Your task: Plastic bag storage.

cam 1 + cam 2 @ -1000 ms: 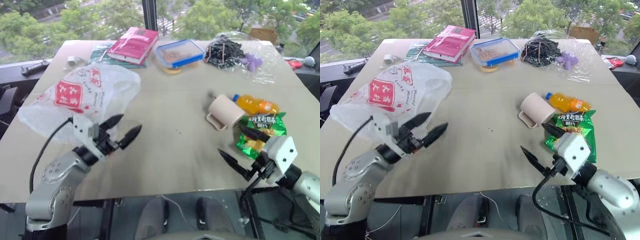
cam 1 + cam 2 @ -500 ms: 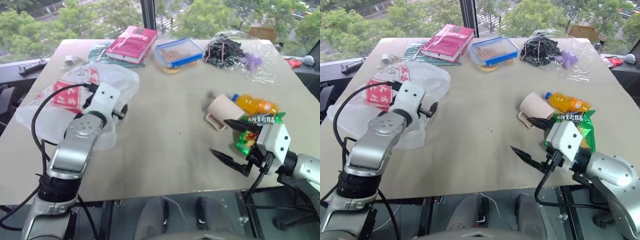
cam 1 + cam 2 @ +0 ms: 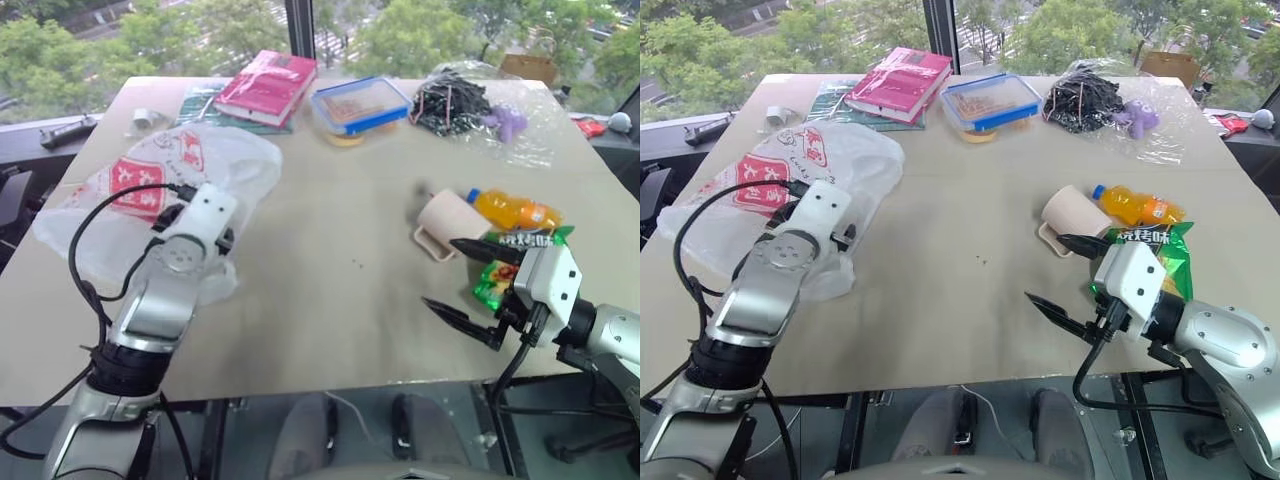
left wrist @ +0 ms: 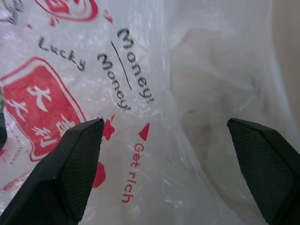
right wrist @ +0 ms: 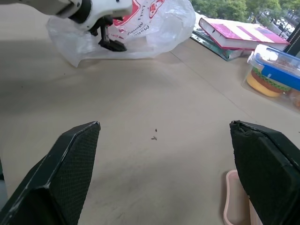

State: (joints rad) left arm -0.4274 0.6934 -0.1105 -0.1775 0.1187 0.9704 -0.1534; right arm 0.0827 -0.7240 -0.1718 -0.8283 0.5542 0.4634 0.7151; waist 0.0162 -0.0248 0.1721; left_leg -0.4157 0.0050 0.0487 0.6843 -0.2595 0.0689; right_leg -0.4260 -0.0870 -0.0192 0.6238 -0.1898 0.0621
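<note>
Your left claw [image 4: 164,136] hangs wide over the plastic bag [image 3: 215,165] at upper left, a light, limp, slippery film, so pinch a bunched fold.

Both arms reach forward, left claw [image 4: 164,154] and right claw [image 3: 468,280] spread wide.

Daylight is falling across a beige table [image 3: 330,250] standing against a window [image 3: 200,25]; green trees [image 3: 420,35] are showing outside, behind a dark frame [image 3: 298,28].
</note>
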